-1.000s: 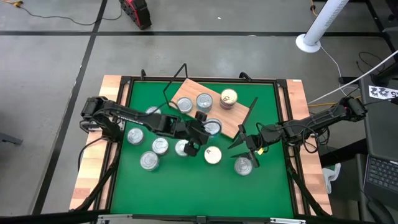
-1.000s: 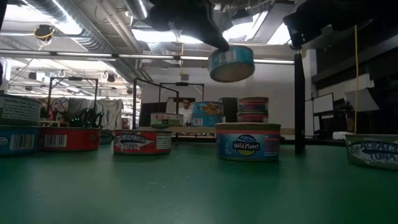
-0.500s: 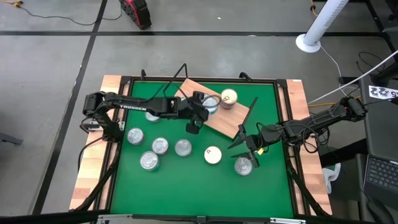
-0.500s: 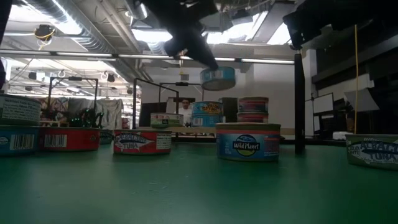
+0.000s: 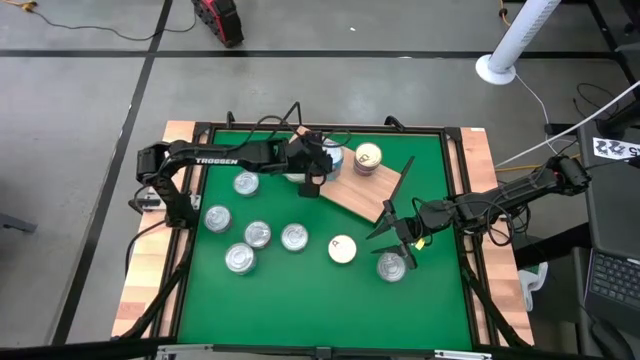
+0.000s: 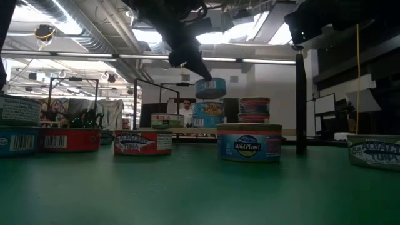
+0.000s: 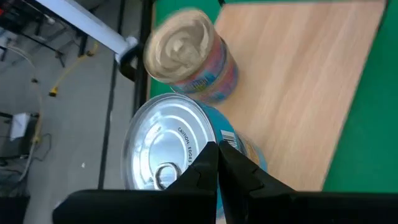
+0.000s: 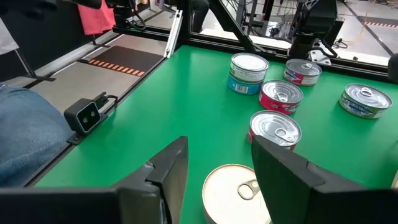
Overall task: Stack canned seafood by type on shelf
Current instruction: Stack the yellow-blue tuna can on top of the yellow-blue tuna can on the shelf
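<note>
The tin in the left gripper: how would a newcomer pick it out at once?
Find the wooden shelf lying on the green table. Above its far-left part the left gripper holds a teal-sided tin. It alone hangs in the air, just above another tin standing on the shelf.

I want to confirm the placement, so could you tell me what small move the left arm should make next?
Probably lower straight down. The left gripper holds a teal tin just above a similar tin on the shelf, not yet touching it.
</note>
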